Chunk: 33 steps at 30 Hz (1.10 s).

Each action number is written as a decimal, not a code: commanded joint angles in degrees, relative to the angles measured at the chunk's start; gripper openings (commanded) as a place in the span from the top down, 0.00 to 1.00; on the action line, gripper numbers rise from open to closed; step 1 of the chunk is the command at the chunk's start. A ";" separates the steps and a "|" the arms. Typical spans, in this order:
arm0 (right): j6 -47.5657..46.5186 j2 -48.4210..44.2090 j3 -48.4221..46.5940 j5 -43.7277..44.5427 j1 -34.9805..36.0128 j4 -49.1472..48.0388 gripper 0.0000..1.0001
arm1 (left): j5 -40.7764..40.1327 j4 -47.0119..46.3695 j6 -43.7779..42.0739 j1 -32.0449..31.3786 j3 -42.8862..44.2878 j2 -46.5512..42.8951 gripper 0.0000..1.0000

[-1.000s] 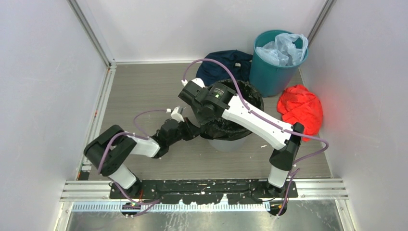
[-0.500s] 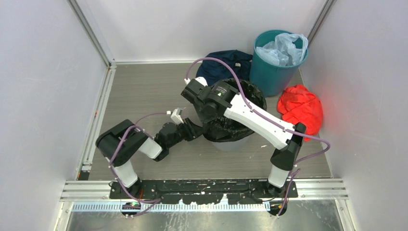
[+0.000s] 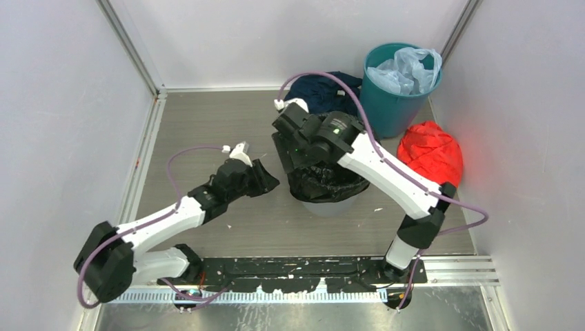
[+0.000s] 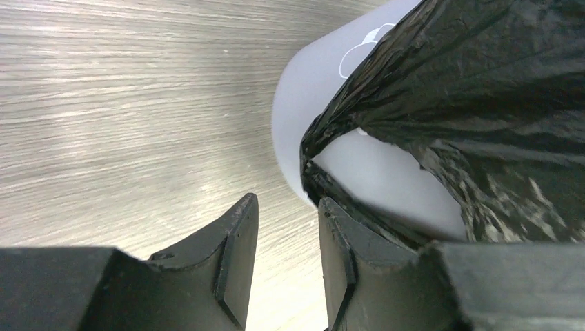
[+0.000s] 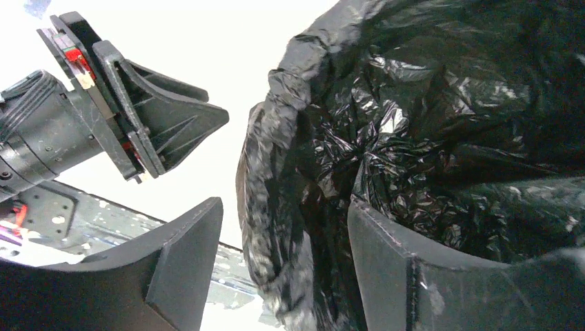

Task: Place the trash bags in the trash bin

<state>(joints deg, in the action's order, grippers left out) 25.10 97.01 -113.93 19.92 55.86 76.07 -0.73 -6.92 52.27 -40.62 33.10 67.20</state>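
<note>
The black trash bag sits in the grey trash bin near the middle of the bench. Its mouth is turned out over the rim, so the step in hand looks like seating that skirt evenly.

The right end effector hangs over the bin's far left edge, fingers spread wide. The folded bag lip lies between them but is not pinched. The left end effector is just left of the bin with its fingers apart and only bare bench in the gap; bag film hangs just clear of the outside of one finger.

To do this well, I would take a thick fold rather than a single layer, pull outward and down along the bin wall, and brace the light bin so that it does not tip or slide. Short pulls should spare the thin film.

The bag is glossy, crinkled and slack. It bunches inside, and on the left it hangs unevenly, leaving pale bin wall bare beneath the hem.
</note>
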 commanded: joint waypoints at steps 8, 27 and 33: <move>0.37 -23.47 4.97 5.61 -13.81 -9.43 0.24 | 3.52 41.82 -18.39 -0.34 39.26 -1.04 0.61; 1.83 -34.91 42.44 -24.35 -63.35 -28.71 0.52 | 1.17 56.93 -24.69 -16.30 85.54 35.34 0.62; 5.90 -30.01 46.85 -28.69 -64.12 -35.27 0.55 | -1.56 57.49 -24.59 -17.33 84.88 35.59 0.62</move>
<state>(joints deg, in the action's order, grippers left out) 28.01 65.54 -68.53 -2.96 -8.12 50.11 0.19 50.92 28.05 -57.60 116.09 105.14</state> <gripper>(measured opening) 0.456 0.383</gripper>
